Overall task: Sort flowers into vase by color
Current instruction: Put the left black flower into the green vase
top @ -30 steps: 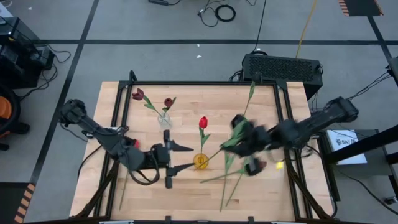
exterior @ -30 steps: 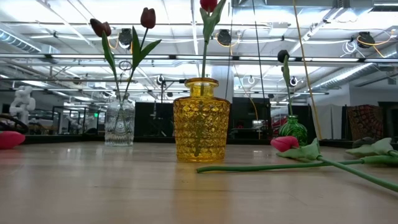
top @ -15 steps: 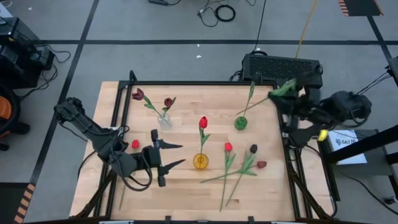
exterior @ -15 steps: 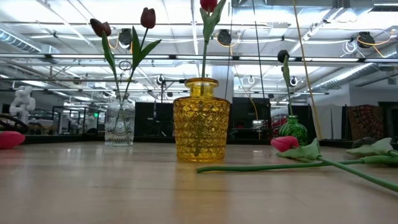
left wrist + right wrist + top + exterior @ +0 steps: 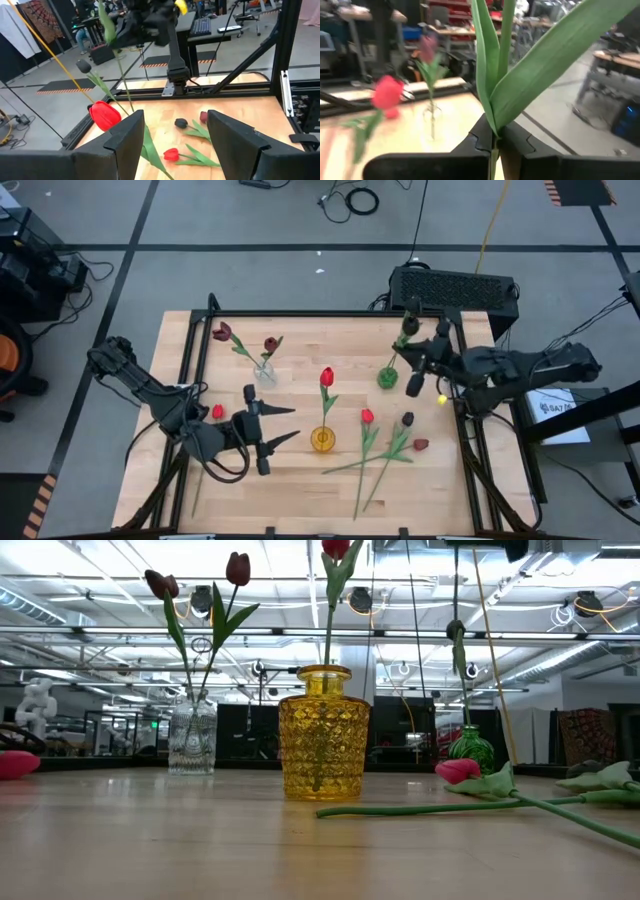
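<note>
Right gripper (image 5: 418, 370) is clamped on the green stem of a flower (image 5: 492, 75), its leaves rising straight out from between the closed fingers; the gripper sits just beside and above the green vase (image 5: 387, 378), which already holds one dark-headed tulip (image 5: 408, 307). Left gripper (image 5: 283, 426) hangs with fingers spread wide and nothing between them, the yellow vase (image 5: 322, 439) with its red tulip (image 5: 327, 376) just ahead of the fingertips. Three loose tulips (image 5: 367, 416) lie on the table (image 5: 300, 330) between the two grippers, and the clear vase (image 5: 264, 372) with two maroon tulips (image 5: 222, 332) stands ahead of the left gripper, off to one side.
</note>
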Motion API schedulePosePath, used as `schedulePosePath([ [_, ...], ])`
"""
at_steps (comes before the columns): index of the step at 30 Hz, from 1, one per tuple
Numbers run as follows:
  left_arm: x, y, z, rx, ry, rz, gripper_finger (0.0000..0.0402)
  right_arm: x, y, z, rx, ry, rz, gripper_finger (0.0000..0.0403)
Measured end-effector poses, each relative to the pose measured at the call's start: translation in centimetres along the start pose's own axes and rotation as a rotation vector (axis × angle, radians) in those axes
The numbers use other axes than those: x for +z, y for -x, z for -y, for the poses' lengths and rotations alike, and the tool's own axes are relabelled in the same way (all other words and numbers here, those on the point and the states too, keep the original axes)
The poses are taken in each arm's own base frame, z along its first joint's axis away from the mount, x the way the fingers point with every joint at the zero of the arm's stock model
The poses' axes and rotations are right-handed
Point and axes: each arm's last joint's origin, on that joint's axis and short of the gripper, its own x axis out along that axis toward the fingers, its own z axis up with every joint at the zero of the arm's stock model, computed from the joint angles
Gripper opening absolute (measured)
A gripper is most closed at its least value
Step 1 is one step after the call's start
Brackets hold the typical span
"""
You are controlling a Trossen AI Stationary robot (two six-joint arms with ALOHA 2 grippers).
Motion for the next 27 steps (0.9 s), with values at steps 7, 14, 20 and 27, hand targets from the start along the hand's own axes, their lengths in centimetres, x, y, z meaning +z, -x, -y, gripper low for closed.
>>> schedulePosePath([
  [7,0.0,0.1,0.1,-0.008,-0.001,0.001,0.0223,-1.7,-1.4,1.5,-0.121,-0.009,-0.084,0.0006],
  [14,0.0,0.1,0.1,-0.008,-0.001,0.001,0.0223,-2.7,-3.1,1.9,-0.131,-0.006,-0.170,0.0007],
  [20,0.0,0.1,0.1,-0.008,-0.001,0.001,0.0223,-3.3,-4.3,2.1,-0.170,0.012,-0.210,0.0007],
  [27,-0.2,0.1,0.1,-0.007,-0.016,-0.012,0.0223,-4.0,-5.5,1.8,-0.187,0.032,-0.251,0.0007],
])
